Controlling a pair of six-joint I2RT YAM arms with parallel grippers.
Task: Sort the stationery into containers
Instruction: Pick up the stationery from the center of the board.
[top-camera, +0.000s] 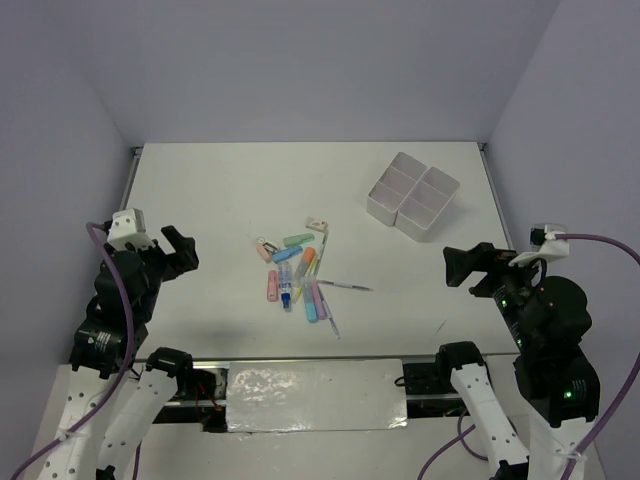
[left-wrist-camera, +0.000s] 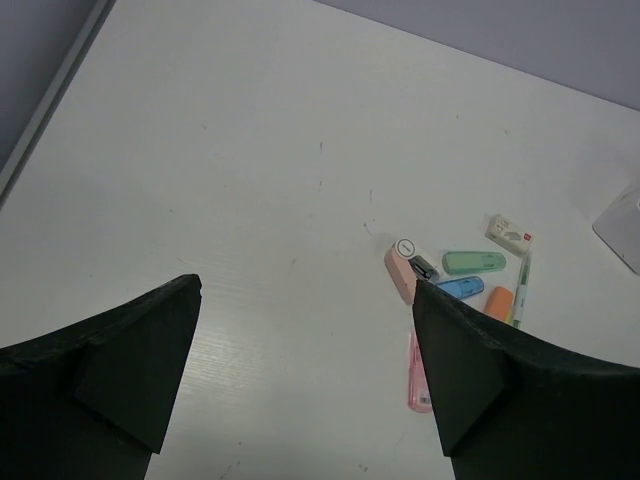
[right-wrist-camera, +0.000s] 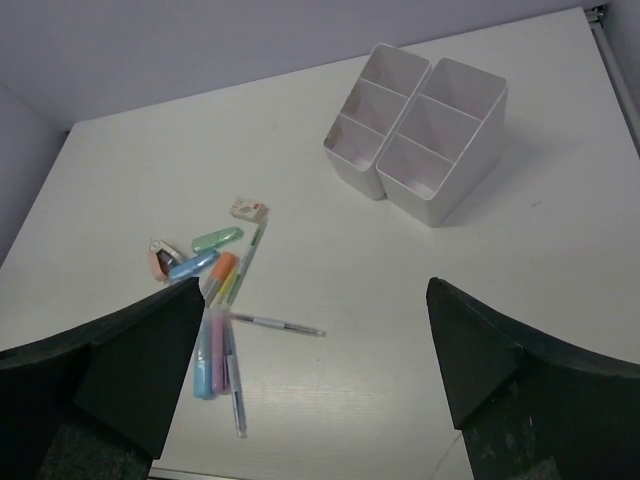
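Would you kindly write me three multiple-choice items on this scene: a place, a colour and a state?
1. Where does the white organizer stand in the top view? A) near left B) far right C) between the arm bases
2. What colour is the stubby marker just beyond the blue marker? A) black B) red C) green
3. How are the left gripper and right gripper? A) both open, empty B) both shut on pens C) one holding an eraser
Answers: B, it sits far right; C, its body is pastel green; A, both gape wide, gripping nothing.
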